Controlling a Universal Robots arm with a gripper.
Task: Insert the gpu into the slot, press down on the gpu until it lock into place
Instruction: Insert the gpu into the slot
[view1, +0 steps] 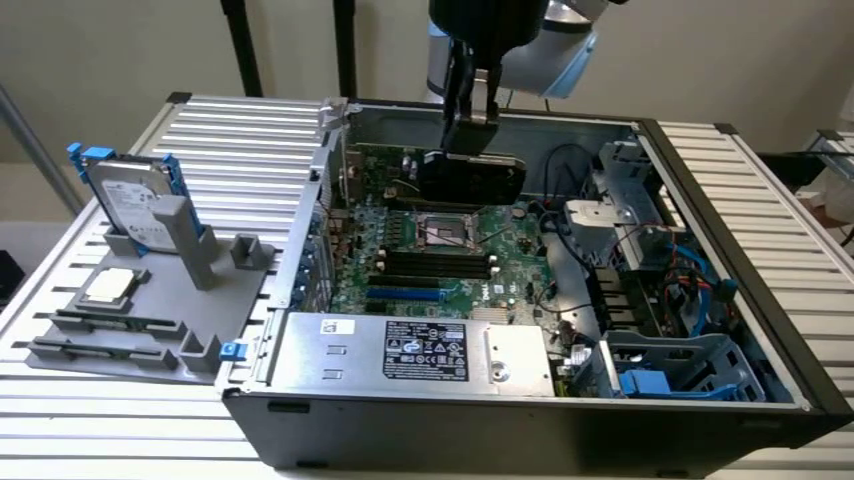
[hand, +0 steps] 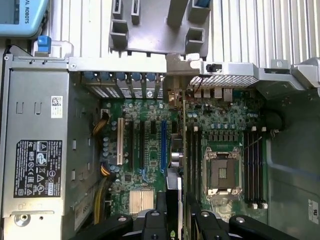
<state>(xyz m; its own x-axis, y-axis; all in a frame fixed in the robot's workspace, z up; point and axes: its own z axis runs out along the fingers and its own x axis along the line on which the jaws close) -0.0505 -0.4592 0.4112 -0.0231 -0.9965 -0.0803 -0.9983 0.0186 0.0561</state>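
End effector (view1: 470, 148) pinching the gpu (view1: 463, 180) above the board, far of the slot (view1: 404, 294); insertion, pressing remain

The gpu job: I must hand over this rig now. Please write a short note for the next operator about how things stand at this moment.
The gripper: shut on the gpu, holding it by its upper edge.
The gpu: in the air inside the open case, on edge above the motherboard, near the processor socket. It is in no connector.
The slot: blue and empty, nearer the power supply than the gpu is.
Done: the gpu is lifted and over the board.
Left: the gpu is not yet in the slot and not yet pressed to lock.
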